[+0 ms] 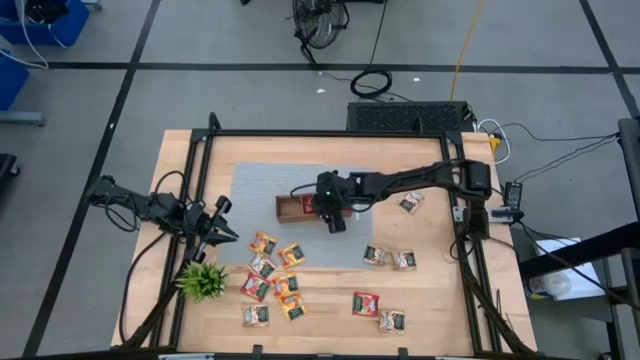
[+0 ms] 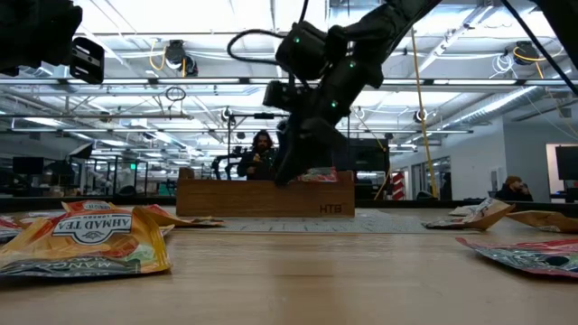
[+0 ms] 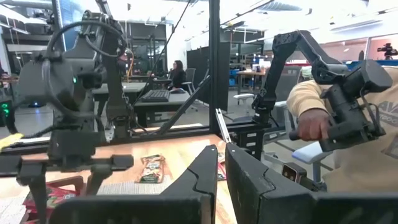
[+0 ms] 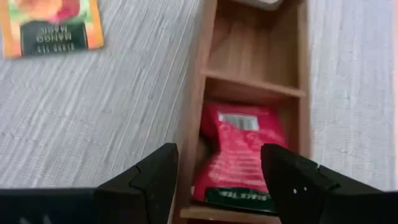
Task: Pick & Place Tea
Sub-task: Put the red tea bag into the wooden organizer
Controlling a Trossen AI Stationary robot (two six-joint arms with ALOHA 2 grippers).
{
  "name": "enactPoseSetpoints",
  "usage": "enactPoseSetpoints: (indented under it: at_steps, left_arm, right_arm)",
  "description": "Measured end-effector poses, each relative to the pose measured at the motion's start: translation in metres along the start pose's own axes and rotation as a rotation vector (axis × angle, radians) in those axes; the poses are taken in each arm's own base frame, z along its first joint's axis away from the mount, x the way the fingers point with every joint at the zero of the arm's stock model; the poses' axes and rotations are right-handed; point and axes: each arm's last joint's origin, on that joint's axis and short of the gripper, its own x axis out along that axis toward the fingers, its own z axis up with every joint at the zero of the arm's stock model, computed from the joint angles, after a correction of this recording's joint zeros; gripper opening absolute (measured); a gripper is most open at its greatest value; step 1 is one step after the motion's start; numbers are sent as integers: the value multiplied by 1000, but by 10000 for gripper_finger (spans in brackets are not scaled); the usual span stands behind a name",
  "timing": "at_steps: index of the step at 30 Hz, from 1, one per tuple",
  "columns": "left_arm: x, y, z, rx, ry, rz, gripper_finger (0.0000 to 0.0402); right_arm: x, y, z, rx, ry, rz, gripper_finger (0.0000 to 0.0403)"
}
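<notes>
A brown wooden tray [image 1: 288,207] with three compartments lies on a grey mat [image 1: 250,190]. A red tea sachet [image 4: 239,155] lies in one end compartment, its top edge showing above the tray wall [image 2: 316,174]. My right gripper [image 4: 217,177] hovers open over the middle compartment, slanting down. One finger is over the mat beside the tray and the other over the tray's opposite wall. Several more tea sachets [image 1: 272,268] lie loose on the table nearer the front. My left gripper [image 1: 228,225] waits shut at the table's left, near the frame.
An orange sachet [image 4: 53,25] lies on the mat beside the tray. Other sachets lie right of the tray [image 1: 411,202] and at the front right [image 1: 378,310]. A small green plant [image 1: 203,280] stands at the front left. A black frame [image 1: 330,133] borders the table.
</notes>
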Motion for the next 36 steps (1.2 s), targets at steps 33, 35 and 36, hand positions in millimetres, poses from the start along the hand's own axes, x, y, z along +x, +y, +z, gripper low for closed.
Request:
enactPoseSetpoints:
  at_steps: [33, 35, 36]
  left_arm:
    - [0, 0, 0, 0, 0, 0, 35]
    - [0, 0, 0, 0, -1, 0, 35]
    - [0, 0, 0, 0, -1, 0, 35]
  right_arm:
    - [22, -49, 42, 76, 337, 100, 175]
    - [32, -45, 38, 65, 363, 112, 180]
    - [35, -45, 36, 61, 372, 117, 182]
